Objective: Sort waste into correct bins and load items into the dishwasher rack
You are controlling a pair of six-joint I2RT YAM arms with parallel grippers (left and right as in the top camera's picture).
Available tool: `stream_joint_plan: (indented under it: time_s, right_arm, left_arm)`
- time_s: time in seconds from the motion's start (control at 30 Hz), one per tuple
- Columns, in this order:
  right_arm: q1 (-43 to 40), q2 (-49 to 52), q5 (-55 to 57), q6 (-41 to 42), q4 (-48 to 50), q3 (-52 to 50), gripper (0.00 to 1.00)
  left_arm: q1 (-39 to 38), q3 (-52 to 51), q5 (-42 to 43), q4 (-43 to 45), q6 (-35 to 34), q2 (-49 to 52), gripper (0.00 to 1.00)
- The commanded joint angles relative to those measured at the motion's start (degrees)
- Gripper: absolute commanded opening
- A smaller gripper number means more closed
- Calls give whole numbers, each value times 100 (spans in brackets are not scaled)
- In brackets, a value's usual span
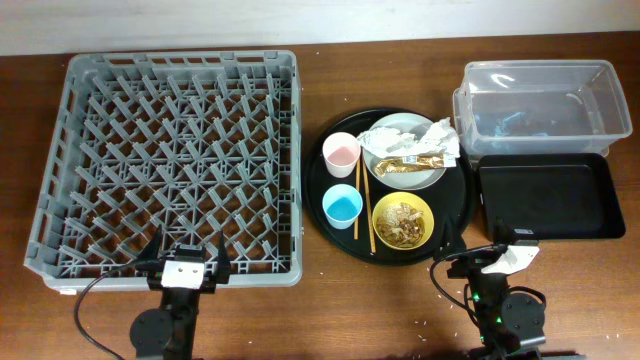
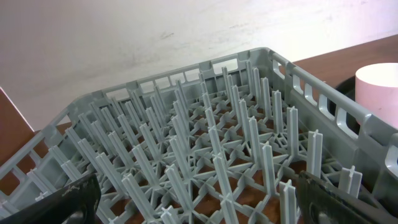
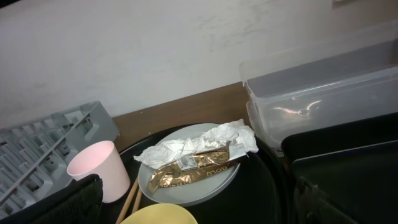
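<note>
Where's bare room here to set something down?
Bare wood lies behind the round tray, between the rack and clear tub. The shallow black tray is bare too. The round tray is crowded: plate, pink cup, blue cup, bowl, chopsticks.

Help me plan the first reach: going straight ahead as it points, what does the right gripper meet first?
Height is unclear, so it could be the yellow bowl, its rim just ahead of the open right gripper; if it passes above that, the white plate, or if above both, the back wall.
</note>
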Motion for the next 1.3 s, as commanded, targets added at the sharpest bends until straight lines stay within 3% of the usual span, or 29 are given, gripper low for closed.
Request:
stream_joint_plan:
  time_s: [0.0, 1.03, 1.27]
  right_arm:
    - [57, -37, 9, 39, -46, -31, 98]
    - [57, -37, 7, 42, -39, -31, 98]
    - [57, -37, -17, 42, 466, -31, 98]
  left_arm:
    - [28, -44, 44, 26, 90, -55, 100]
    - [28, -44, 42, 26, 90, -55, 100]
    - [28, -44, 44, 26, 90, -55, 100]
